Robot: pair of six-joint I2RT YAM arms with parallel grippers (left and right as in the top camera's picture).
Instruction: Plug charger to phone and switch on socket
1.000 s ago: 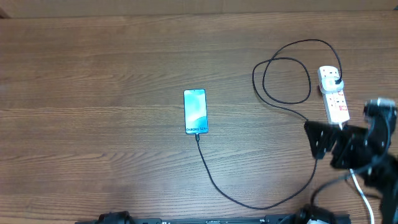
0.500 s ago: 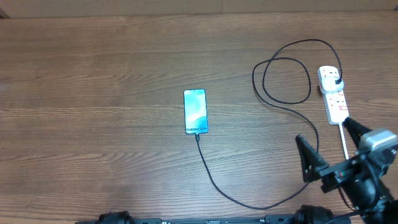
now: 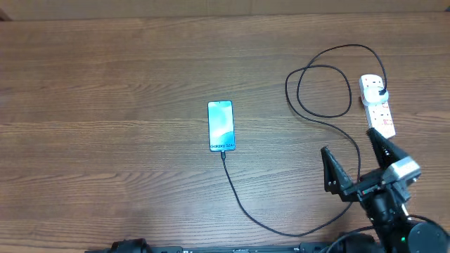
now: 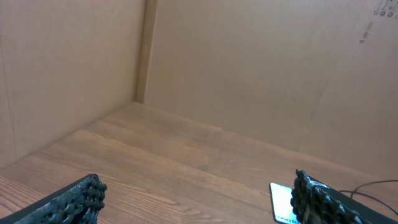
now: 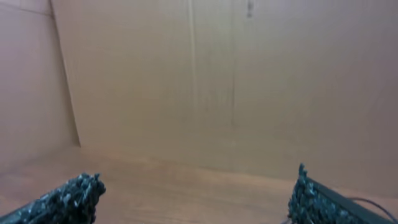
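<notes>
Right gripper (image 3: pixel 348 142), jaws apart, near socket (image 3: pixel 378 107)

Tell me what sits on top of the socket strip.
The white plug of the charger sits in the far outlet of the socket; red switches show nearer along it. The right end effector covers part of its near end, so that part cannot be seen.

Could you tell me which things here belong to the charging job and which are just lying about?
Job:
phone
charger
socket

Not part of it:
table
cardboard wall
</notes>
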